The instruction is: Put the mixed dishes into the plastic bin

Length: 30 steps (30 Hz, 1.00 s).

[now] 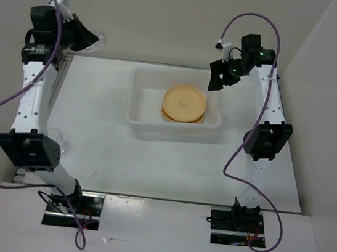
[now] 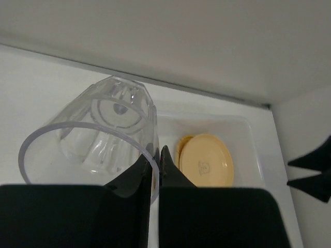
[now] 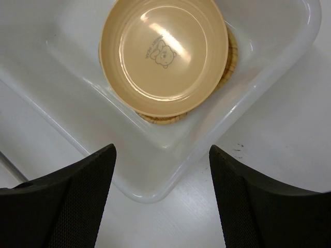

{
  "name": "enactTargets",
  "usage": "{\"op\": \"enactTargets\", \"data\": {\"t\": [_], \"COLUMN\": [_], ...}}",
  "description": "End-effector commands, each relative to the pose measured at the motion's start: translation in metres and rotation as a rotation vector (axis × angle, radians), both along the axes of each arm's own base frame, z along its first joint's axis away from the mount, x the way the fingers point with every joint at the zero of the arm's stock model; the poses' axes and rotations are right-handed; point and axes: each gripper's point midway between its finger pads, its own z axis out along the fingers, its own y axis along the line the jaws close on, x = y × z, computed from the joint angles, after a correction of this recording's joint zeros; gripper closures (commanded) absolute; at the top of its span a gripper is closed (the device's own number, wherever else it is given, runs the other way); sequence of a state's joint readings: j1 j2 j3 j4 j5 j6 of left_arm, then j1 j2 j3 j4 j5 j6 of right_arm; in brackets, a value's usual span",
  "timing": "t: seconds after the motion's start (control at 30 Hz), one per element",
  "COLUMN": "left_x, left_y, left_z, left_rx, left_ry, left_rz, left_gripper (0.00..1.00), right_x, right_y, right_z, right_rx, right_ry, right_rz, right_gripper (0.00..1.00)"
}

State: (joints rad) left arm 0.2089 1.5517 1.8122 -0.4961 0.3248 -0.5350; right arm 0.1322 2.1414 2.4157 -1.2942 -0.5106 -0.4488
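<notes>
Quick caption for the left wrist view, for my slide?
Left pincer grips a clear cup by its rim, with plates stacked in the plastic bin beyond.

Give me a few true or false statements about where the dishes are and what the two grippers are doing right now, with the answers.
1. The left gripper pinches the wall of a clear cup. True.
2. The right gripper holds a plate. False: it is open and empty, above the plastic bin.
3. A round plate lies on top of the woven plate inside the bin. True.
4. The clear cup in the left gripper is already inside the bin. False: it is outside the bin, off to the bin's left.
5. The round plate's centre is blank. False: it carries a small bear mark.
</notes>
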Motion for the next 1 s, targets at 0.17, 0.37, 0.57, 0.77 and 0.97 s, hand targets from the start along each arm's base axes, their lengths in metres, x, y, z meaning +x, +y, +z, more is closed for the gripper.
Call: {"op": "enactTargets", "data": {"t": [0.17, 0.37, 0.57, 0.77, 0.97], "left_x": [0.043, 0.060, 0.057, 0.057, 0.067], "left_y": [-0.116, -0.186, -0.224, -0.217, -0.208], "left_z": [-0.068, -0.129, -0.191, -0.242, -0.261], "left_rx": [0.218, 0.319, 0.465, 0.514, 0.527], "left_ry": [0.165, 0.298, 0.431, 0.587, 0.639], "left_rz": [-0.429, -0.499, -0.485, -0.405, -0.303], "left_gripper": [1.00, 1.00, 0.97, 0.98, 0.94], "right_x": [-0.009, -0.009, -0.010, -0.012, -0.017], "right_y": [0.006, 0.006, 0.006, 0.006, 0.005], "right_z": [0.025, 0.025, 0.029, 0.033, 0.043], "right_rx": [0.001, 0.001, 0.002, 0.003, 0.006], "right_ry": [-0.066, -0.066, -0.075, -0.084, -0.105], "right_rz": [0.030, 0.030, 0.029, 0.029, 0.029], "right_gripper": [0.22, 0.22, 0.22, 0.22, 0.22]}}
